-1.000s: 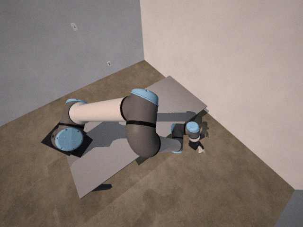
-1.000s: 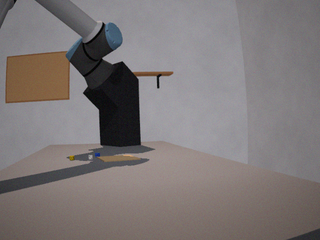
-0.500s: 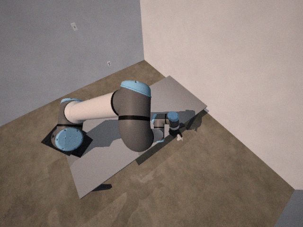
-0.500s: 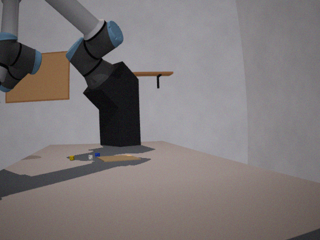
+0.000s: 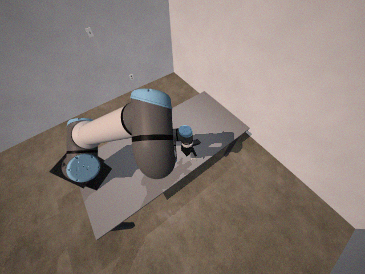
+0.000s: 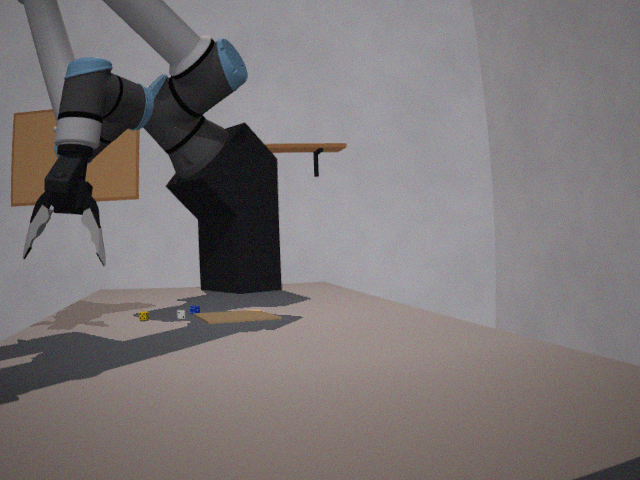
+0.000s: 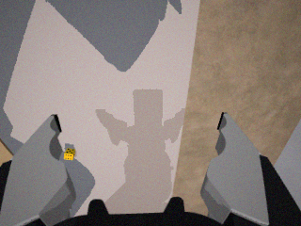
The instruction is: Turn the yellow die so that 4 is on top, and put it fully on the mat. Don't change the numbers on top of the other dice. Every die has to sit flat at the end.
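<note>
Hangs high above the table (image 5: 117, 203) (image 6: 361, 387) (image 7: 47, 85), with the gripper (image 5: 193, 156) (image 6: 64, 261) (image 7: 140, 114) wide and holding nothing. Has the yellow die (image 6: 143, 315) (image 7: 69, 155) on the table, off the tan mat (image 6: 237, 317) (image 7: 4, 154), left of the white die (image 6: 180, 314); has the blue die (image 6: 194, 309) near the mat's far left corner.

Two plain, pale walls are seen meeting in a corner, one tinted blue-grey (image 5: 117, 44), the other warm pinkish beige (image 5: 265, 73). A small white rectangular wall plate (image 5: 89, 32) is fixed on the bluish one, and a white two-holed socket plate (image 5: 131, 76) is set lower down. A brown, mottled floor (image 5: 220, 221) (image 7: 245, 66) is crossed by shadow. In the exterior view, a rectangular orange-brown board (image 6: 116, 170) is mounted on the wall, and a flat wooden shelf (image 6: 305, 147) is carried by a black bracket (image 6: 316, 164).
</note>
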You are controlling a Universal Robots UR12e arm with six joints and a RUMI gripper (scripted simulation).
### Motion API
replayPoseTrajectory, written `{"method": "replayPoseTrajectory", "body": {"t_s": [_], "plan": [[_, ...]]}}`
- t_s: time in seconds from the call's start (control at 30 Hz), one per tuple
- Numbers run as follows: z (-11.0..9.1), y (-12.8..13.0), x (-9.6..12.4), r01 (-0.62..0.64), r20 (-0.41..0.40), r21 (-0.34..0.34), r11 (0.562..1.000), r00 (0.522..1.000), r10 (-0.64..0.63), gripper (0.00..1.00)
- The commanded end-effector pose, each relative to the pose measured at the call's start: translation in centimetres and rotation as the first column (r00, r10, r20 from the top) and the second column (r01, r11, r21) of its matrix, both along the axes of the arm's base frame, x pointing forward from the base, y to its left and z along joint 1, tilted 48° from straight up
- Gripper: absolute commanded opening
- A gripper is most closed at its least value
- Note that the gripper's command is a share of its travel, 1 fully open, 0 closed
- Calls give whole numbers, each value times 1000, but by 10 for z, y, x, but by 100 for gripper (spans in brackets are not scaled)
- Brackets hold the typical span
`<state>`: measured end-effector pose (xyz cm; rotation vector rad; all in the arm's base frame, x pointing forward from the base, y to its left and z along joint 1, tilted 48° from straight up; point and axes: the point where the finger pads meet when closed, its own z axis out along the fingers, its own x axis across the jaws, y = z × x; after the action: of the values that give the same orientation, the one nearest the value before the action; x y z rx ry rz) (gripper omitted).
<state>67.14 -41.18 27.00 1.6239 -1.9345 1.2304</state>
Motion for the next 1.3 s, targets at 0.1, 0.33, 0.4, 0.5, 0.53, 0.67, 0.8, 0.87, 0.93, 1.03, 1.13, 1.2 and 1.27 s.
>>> {"method": "replayPoseTrajectory", "body": {"t_s": [0.1, 0.33, 0.4, 0.5, 0.53, 0.67, 0.8, 0.87, 0.93, 1.03, 1.13, 1.2, 1.27], "plan": [[-57, 67, -38, 0, -6, 58, 998, 1000, 1, 100], [-83, 97, -59, 1, -13, 84, 996, 1000, 0, 100], [-90, 106, -66, 2, -15, 92, 996, 1000, 0, 100], [-99, 117, -75, 3, -18, 102, 995, 1000, -1, 100], [-102, 120, -77, 3, -19, 104, 995, 1000, -1, 100], [-108, 128, -84, 4, -21, 111, 994, 1000, -1, 100], [-110, 130, -86, 4, -21, 113, 994, 1000, -2, 100], [-111, 132, -87, 4, -22, 114, 993, 1000, -2, 100], [-112, 133, -88, 4, -22, 115, 993, 1000, -2, 100], [-112, 133, -88, 4, -22, 115, 993, 1000, -2, 100], [-112, 133, -88, 4, -22, 115, 993, 1000, -2, 100], [-112, 133, -88, 4, -22, 115, 993, 1000, -2, 100], [-112, 133, -88, 4, -22, 115, 993, 1000, -2, 100]]}}
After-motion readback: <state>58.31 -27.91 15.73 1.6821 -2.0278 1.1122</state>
